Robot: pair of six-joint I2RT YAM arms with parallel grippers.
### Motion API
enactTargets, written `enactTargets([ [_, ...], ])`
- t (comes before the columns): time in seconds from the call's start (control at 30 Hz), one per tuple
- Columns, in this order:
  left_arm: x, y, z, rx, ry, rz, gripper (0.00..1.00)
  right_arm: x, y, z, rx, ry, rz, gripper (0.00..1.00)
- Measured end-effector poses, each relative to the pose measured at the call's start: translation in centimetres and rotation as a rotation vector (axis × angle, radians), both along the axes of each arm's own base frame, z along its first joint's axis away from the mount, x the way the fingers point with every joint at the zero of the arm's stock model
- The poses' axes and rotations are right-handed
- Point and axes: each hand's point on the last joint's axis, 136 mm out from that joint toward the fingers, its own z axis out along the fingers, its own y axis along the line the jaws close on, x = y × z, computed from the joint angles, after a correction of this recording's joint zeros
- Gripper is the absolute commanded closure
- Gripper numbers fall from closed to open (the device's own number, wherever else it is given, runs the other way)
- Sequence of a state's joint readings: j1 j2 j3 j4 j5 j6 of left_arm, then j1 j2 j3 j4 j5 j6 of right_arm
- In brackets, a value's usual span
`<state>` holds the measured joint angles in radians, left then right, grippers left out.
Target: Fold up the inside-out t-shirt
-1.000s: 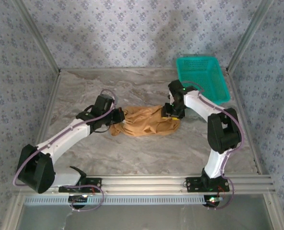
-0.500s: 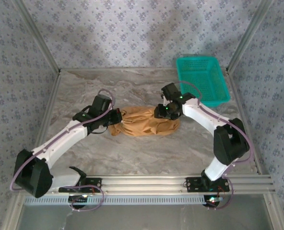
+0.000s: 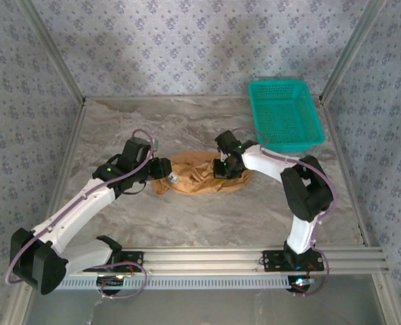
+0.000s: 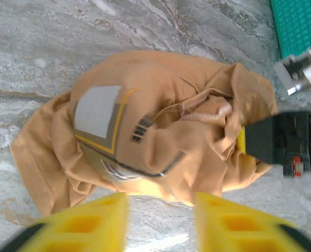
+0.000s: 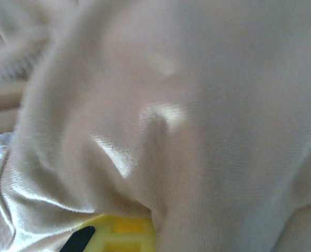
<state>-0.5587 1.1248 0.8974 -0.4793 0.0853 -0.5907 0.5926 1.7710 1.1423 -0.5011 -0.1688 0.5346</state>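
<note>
The left tool (image 4: 156, 223) is seen released: in the left wrist view its two yellow fingers (image 4: 87, 223) are held apart at the bottom edge, with bare counter (image 4: 34, 47) visible in the gap and nothing gripped between them. The shirt (image 4: 161, 131) is found just beyond these fingertips, bunched into a rounded tan-orange heap on the marbled counter. A pale square patch (image 4: 96, 111) edged with yellow and dark lines is shown on the heap's left part, and a ribbed collar seam (image 4: 205, 113) is seen curling across the middle. The right tool (image 3: 222, 168) is pressed into the side of the heap opposite the left tool; in the top view it is placed on the shirt's right part, with the wrist bent down over it. In the right wrist view one yellow finger (image 5: 118, 233) is glimpsed at the bottom edge, with pale folds draped over and around it, and this tool is shut against the cloth. In the top view the shirt is laid near the middle of the counter, between the two tools, with the left tool at its left edge. A teal basket (image 3: 285, 112) is set at the far right corner of the counter, apart from the shirt, and patterned walls (image 3: 187, 47) are seen around the counter.
</note>
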Motion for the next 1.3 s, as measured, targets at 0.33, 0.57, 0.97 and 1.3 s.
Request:
enactTargets([
  [0.33, -0.5, -11.2, -2.9, 0.155, -0.008, -0.474, 0.38, -2.7, -2.5, 2.7, 0.088, -0.144, 0.006, 0.55],
  [0.57, -0.7, -13.0, -5.9, 0.205, 0.022, -0.616, 0.36, -1.2, -9.5, 3.9, 0.103, -0.174, -0.263, 0.46],
  [0.97, -1.0, -18.5, -9.2, 0.278, 0.03, -0.764, 0.58, -2.3, -11.8, 4.3, 0.137, -0.156, -0.353, 0.5],
  [1.3, 1.6, -16.7, -9.4, 0.35, 0.052, -0.677, 1.0, -3.7, -9.0, 4.4, 0.163, -0.139, -0.271, 0.54],
])
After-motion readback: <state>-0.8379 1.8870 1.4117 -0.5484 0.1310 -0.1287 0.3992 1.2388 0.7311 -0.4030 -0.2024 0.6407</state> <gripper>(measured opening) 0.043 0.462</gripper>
